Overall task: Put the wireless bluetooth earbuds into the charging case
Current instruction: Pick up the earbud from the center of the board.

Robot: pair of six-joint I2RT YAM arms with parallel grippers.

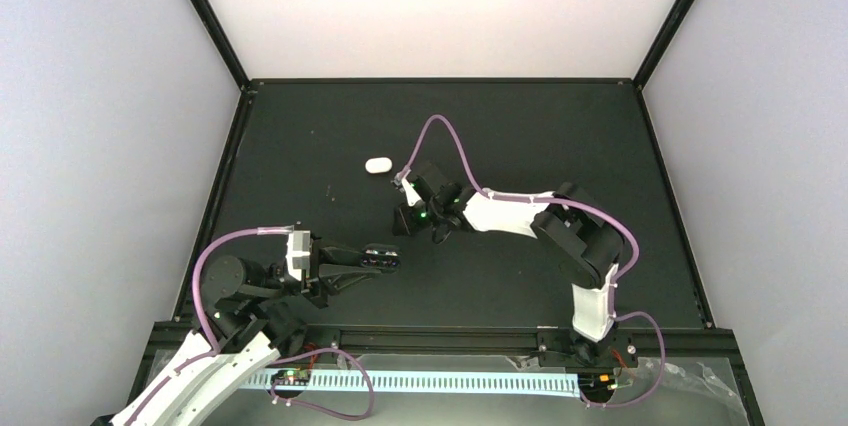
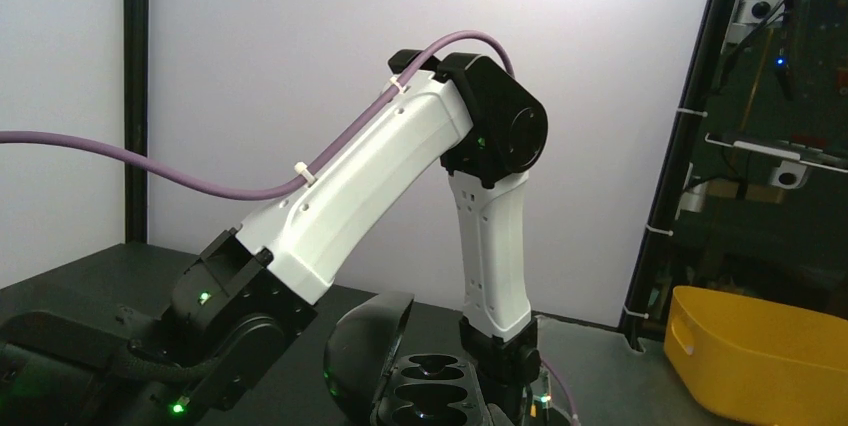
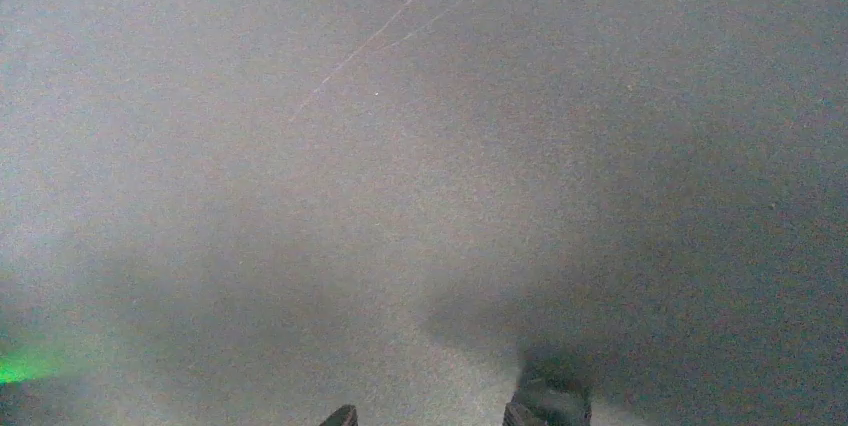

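— What's the left gripper [image 1: 372, 258] up to?
— Clamped tight on the black charging case [image 2: 430, 391], lid open and wells empty, presumably held steady so buds can go in.
— And the right gripper [image 1: 405, 221]?
— At the case's 1 o'clock, nose down, jaws parted over bare table [image 3: 420, 146]. I can't make out any earbuds. A white case [image 1: 377, 165] sits at its 11 o'clock.

Overhead view down onto table [image 1: 520, 126] — left wrist faces right arm [image 2: 380, 176], right wrist skims table.
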